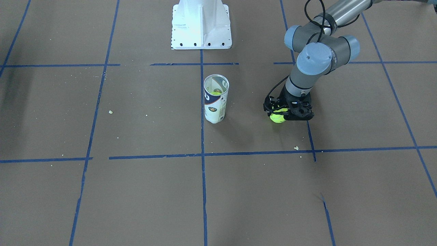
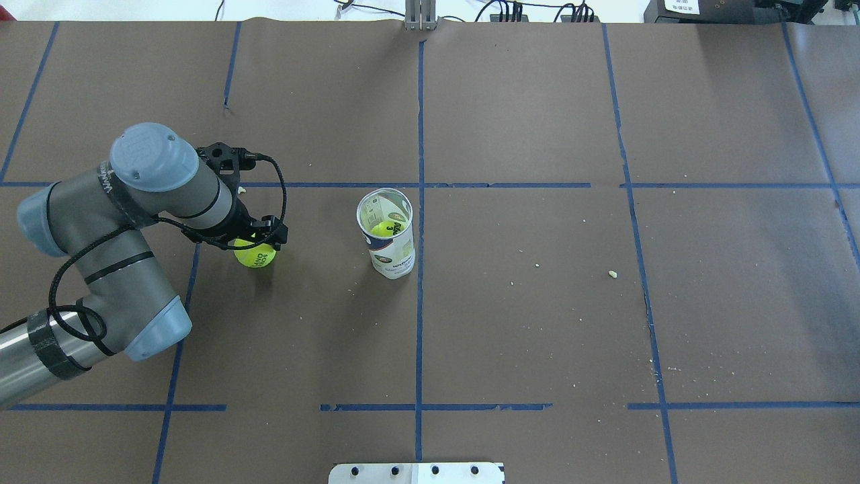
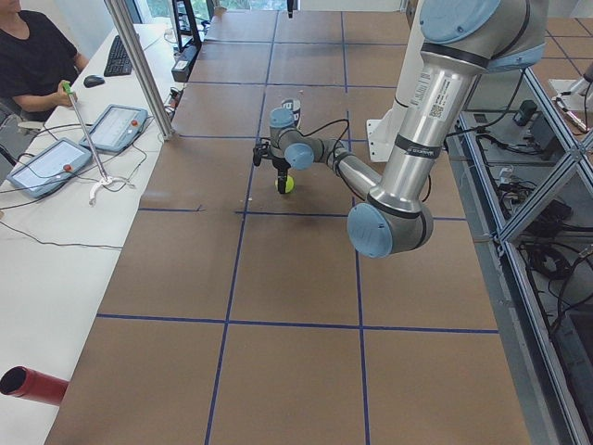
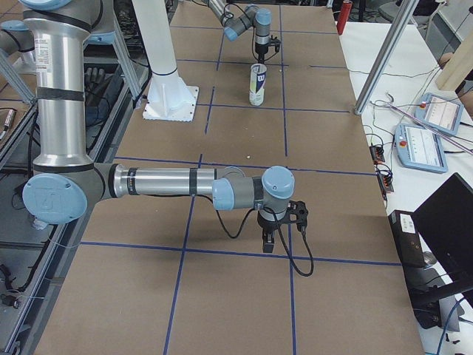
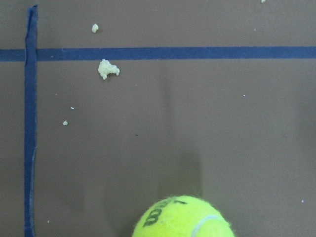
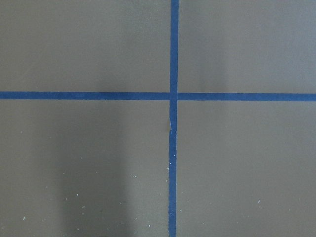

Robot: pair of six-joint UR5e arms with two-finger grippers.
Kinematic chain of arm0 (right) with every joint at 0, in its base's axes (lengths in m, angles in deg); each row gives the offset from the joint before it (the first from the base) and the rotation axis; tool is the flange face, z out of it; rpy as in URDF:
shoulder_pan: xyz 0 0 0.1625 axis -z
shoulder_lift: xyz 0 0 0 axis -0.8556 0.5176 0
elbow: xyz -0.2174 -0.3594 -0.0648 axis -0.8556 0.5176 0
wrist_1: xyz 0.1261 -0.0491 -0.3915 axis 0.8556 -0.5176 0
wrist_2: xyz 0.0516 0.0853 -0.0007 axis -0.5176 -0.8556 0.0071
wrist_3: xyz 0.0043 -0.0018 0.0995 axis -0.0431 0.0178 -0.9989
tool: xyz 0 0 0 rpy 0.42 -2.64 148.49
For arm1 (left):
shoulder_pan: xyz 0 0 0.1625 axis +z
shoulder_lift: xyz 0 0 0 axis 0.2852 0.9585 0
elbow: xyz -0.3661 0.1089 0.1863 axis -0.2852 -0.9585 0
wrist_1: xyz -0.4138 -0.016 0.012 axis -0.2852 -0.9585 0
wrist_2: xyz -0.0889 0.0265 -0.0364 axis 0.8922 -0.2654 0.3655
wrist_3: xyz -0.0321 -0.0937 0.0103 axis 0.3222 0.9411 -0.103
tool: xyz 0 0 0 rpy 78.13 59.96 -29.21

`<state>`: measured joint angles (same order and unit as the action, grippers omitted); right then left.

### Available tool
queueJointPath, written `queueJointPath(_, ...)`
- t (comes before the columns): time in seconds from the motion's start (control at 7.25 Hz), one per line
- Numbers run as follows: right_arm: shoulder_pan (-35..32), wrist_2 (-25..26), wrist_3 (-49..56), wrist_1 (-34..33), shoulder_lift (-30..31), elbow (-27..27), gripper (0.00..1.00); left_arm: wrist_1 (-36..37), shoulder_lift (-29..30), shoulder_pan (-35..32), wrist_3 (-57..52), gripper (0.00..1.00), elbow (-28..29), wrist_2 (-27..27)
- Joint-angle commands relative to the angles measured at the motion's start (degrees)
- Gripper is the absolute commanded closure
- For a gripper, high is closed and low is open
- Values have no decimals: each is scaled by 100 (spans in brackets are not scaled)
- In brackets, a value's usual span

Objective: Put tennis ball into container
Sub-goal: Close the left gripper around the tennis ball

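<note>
One tennis ball [image 2: 254, 254] at left end effector [image 2: 258, 242], 9 o'clock of upright container [image 2: 390, 249] on bench [image 2: 537, 323], well apart; right end effector [image 4: 269, 244]: open or closed, cannot tell, nor for the left.

Brown table [image 2: 537, 336] with blue tape [image 2: 420, 134] carries upright container [image 2: 393, 259], crumbs [image 2: 613, 273], perhaps tennis ball [image 2: 254, 254].

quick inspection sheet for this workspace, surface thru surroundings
surface: brown table with a blue tape grid.
job's things: tennis ball beneath the left gripper; container upright, open-topped, apart from it, with another ball inside.
clutter: pale crumbs scattered.
grippers: left gripper at the tennis ball, jaws' state unclear; right gripper over bare table, state unclear.
cables: black cable looped at the left wrist.
surroundings: white robot base; operator and pendants at a side desk.
</note>
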<state>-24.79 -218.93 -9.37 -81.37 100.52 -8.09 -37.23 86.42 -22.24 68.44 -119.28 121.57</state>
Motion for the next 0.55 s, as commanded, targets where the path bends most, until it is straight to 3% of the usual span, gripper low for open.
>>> queueJointPath(0.0, -5, 0, 0, 0, 0, 0, 0, -47, 0, 5, 6, 49, -32, 10)
queueJointPath(0.14, -5, 0, 0, 0, 0, 0, 0, -20, -9, -21, -2, 94, -154, 1)
queueJointPath(0.28, -5, 0, 0, 0, 0, 0, 0, 84, -35, -74, -11, 100, -416, 1)
queueJointPath(0.41, -5, 0, 0, 0, 0, 0, 0, 703, -139, -179, -107, 100, -1063, 10)
